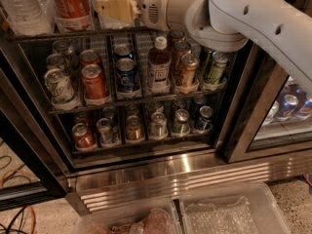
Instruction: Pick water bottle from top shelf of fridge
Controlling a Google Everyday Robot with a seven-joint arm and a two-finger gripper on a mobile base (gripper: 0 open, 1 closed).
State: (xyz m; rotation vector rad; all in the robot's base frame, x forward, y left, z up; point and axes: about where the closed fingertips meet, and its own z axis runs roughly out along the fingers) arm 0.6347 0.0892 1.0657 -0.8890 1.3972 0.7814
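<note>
The tool sits at the fridge's top shelf, just right of the red-labelled cola bottle; whether it is open or closed cannot be told; it appears to hold nothing; the water bottle stands just right of the cola bottle, right at the tool.

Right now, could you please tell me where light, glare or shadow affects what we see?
Camera view: bright light on the white arm; glare streaks on the stainless base panel; bottom rack cans dim; end effector at the top shelf, well lit, in front of the water bottle.
</note>
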